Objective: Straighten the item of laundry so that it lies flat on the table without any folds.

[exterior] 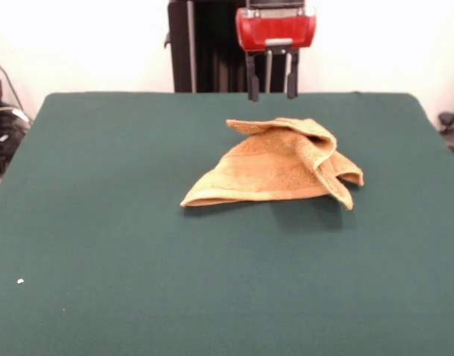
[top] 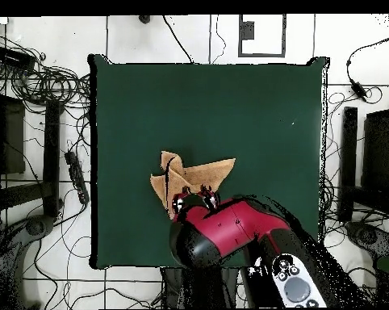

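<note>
Towel position: the golden-tan towel [exterior: 283, 167] [top: 190, 179] lies crumpled on the table [exterior: 138, 259] [top: 254, 105], roughly midway between the side edges in the front view and nearer the far, robot-side edge than the near one.
Towel long axis: in the front view it runs across the picture, about parallel to the table's far edge, from a pointed corner at lower left to a bunched mass at right.
Towel pointing: the flat, tapered corner points toward the table's left edge in the front view; in the overhead view the same taper points toward the right edge.
Towel shape: roughly triangular heap, one flat flap with a hemmed border along its near edge, the right end folded over itself in raised loops.
Towel texture: looped terry pile, soft and thick, with a smoother woven band close to the hem.
Table surface: dark green, matte, felt-like cloth, rectangular with slightly rounded corners.
Gripper position: the gripper [exterior: 271, 93] [top: 196, 196] hangs below a glossy red housing, over the far, robot-side part of the towel and clear of it in the front view.
Gripper state: two thin dark fingers [exterior: 252, 81] stand apart with a gap between them, nothing held.
</note>
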